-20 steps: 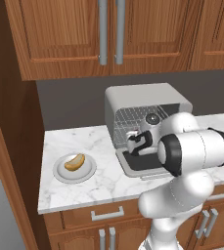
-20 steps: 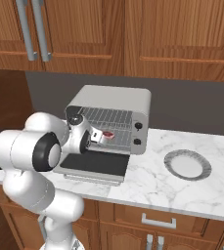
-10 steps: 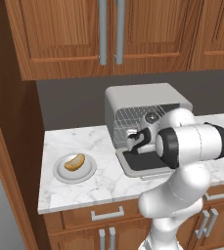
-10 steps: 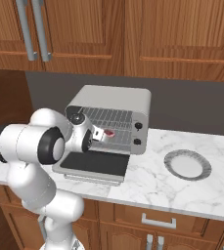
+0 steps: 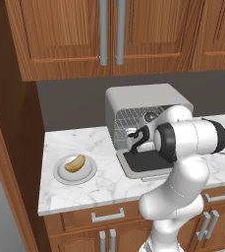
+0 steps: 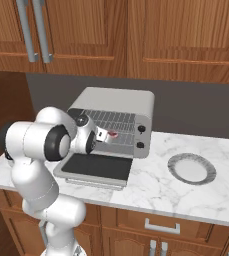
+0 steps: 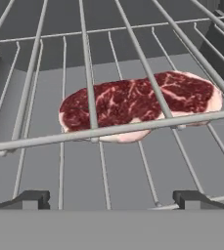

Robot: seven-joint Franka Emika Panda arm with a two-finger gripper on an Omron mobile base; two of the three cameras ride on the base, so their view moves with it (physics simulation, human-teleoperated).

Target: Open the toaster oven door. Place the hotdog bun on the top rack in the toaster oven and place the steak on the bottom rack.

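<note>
Moving the hand (image 7: 111, 199), fingers apart and empty, slightly up and farther into the boxy grey toaster oven (image 6: 115, 106): flat red raw steak (image 7: 139, 103) lies on the lower wire rack (image 7: 45, 161); stay clear of the upper rack (image 7: 108, 131).

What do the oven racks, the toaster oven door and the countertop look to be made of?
Top rack: thin silvery wire, likely bare metal. Bottom rack: the same wire grid, under the steak. Toaster oven door: dark glass-like panel in a light grey, matte metal-looking frame. Countertop: white grey-veined stone, probably marble.
</note>
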